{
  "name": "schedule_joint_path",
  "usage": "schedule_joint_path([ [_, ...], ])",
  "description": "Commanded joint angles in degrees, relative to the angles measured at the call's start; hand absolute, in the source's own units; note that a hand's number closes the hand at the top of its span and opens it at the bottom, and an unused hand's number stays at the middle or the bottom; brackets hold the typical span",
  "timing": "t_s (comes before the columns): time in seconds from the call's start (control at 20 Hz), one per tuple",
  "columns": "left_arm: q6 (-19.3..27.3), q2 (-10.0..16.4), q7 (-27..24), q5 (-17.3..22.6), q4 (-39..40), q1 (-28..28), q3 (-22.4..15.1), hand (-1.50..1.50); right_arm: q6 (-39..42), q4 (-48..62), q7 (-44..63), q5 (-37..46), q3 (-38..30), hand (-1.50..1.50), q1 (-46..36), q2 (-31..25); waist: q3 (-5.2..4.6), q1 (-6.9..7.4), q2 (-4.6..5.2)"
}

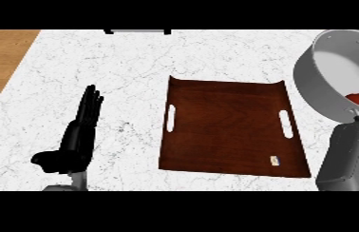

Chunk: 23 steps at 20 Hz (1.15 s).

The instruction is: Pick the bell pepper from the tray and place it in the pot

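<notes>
The dark wooden tray (231, 131) lies flat in the middle of the counter with nothing on it. The grey pot (316, 79) stands at the right edge, partly cut off. Inside it, a small red patch (353, 98) shows at the picture's edge; it looks like the bell pepper. My right forearm (336, 169) rises along the lower right edge toward the pot, and only a dark part of the right hand (348, 136) shows just below the pot's rim. My left hand (79, 133) rests open left of the tray, fingers pointing up.
A small pale label (275, 160) sits on the tray's near right corner. The white marble counter (126, 74) spreads around the tray. A wooden strip (14, 48) borders it at the far left, and a dark object (137, 31) sits at the back edge.
</notes>
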Motion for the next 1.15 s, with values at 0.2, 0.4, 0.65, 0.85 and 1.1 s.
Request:
schedule_joint_path([
  [0.2, -0.4, -0.6, -0.1, -0.1, -2.0, 2.4, -0.7, 0.00, -10.7, -7.1, 8.2, -4.2, 11.7, -1.50, 14.1, 0.6, 0.02, -0.06, -0.24],
  [0.4, 0.7, -0.8, 0.6, -1.2, -0.9, 1.2, -0.4, 0.00, -4.2, -16.2, 12.6, -3.7, 18.8, -1.50, 20.6, 0.6, -0.02, -0.48, -0.30],
  [0.65, 1.6, -2.2, 0.9, -1.6, -0.1, -0.5, -0.7, 0.00, -4.6, -20.4, 17.3, -2.0, 22.8, -1.50, 26.9, 0.6, -0.03, -0.65, -0.23],
  [0.85, 0.4, -0.7, 1.7, -0.7, -1.2, -0.3, 0.5, 0.00, -9.0, -24.3, 19.1, -2.7, 21.0, -1.50, 32.3, 0.6, 0.04, -0.98, -0.18],
  [1.1, 1.2, -2.5, 0.0, -1.3, 1.4, -0.5, -0.3, 0.00, -5.6, -29.4, 22.1, -1.1, 23.1, -1.50, 35.1, 0.6, 0.02, -1.32, -0.09],
])
